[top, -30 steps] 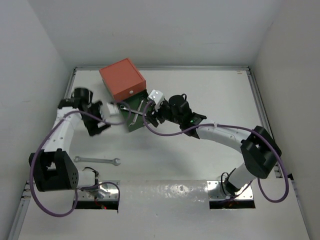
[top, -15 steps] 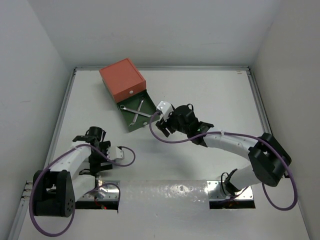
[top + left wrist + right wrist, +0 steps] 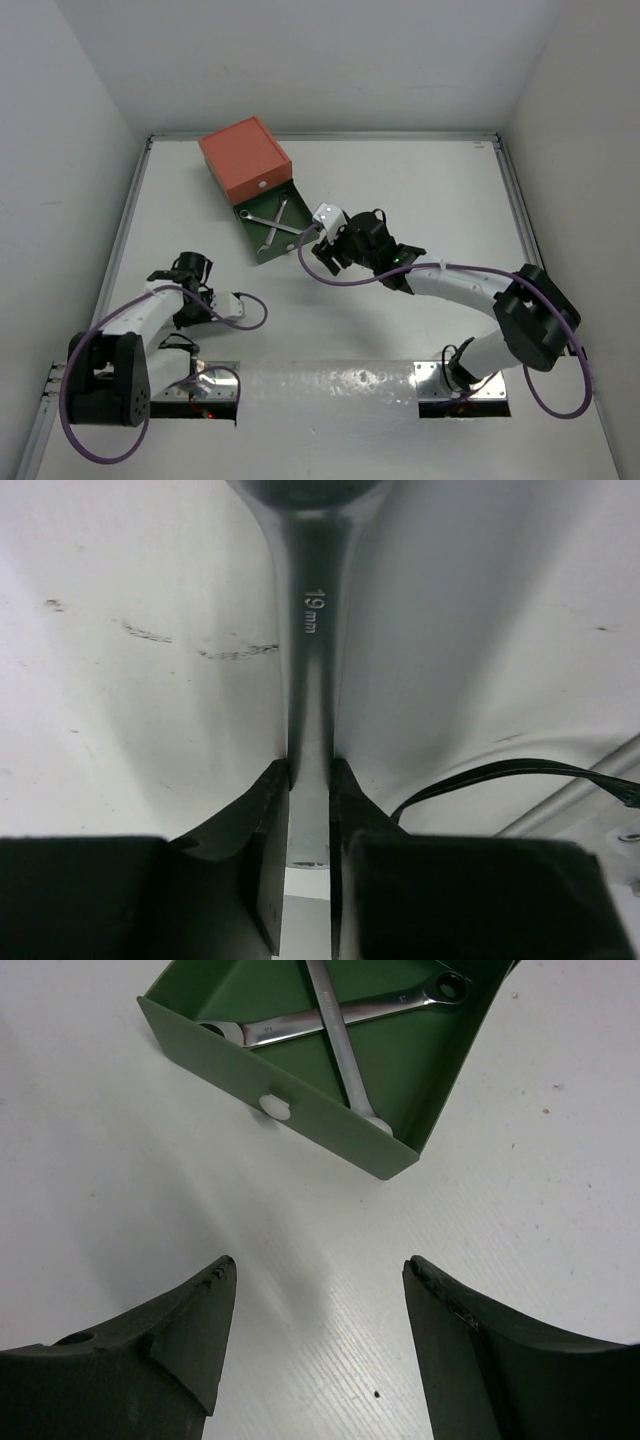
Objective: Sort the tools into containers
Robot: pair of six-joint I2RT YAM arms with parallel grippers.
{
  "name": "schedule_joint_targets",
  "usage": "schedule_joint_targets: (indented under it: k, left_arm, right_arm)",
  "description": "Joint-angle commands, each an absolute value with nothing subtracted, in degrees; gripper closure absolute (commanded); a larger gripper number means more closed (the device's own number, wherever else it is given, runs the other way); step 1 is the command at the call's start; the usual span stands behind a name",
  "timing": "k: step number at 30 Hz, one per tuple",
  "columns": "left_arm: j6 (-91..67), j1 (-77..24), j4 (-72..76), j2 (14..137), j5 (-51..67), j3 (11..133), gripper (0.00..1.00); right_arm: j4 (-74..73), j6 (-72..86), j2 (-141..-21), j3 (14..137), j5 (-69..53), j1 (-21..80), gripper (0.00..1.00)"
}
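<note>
My left gripper (image 3: 310, 770) is shut on the shank of a silver wrench (image 3: 312, 630) marked 19 mm, which lies on the white table. From above, this gripper (image 3: 192, 305) sits low at the near left and hides that wrench. The dark green drawer (image 3: 285, 247) stands pulled out from under the orange-red one (image 3: 245, 158). Two silver wrenches (image 3: 340, 1030) lie crossed inside it. My right gripper (image 3: 315, 1265) is open and holds nothing, just in front of the green drawer's white knob (image 3: 273, 1106). In the top view it (image 3: 322, 245) is at the drawer's right corner.
Purple cables (image 3: 250, 312) loop around both arms. A raised rim (image 3: 135, 215) borders the table on the left, back and right. A black cable (image 3: 520, 770) and a metal rail lie near the left gripper.
My left arm swung from beside the drawers to the near left, came down on the lying wrench and shut on it. My right gripper drew back slightly from the green drawer.
</note>
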State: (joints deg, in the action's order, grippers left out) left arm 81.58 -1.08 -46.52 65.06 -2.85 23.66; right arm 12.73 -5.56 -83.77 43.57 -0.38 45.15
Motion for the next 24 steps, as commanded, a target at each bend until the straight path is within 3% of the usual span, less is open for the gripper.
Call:
schedule_joint_targets:
  k: [1,10,24]
  left_arm:
    - [82.88,-1.41,-33.57,68.47,5.62,19.77,0.97]
    - [76.64,-1.49,-42.09,66.80,18.18,31.02,1.00]
    - [79.89,-3.25,-44.47,62.85,19.16,32.52,1.00]
  right_arm:
    - [13.10,-5.89,-83.85,46.14,-0.09,45.44,0.33]
    - [12.30,-6.07,-82.79,44.74,2.64,45.44,0.33]
    - [13.97,-4.75,-82.97,45.97,1.58,45.35,0.33]
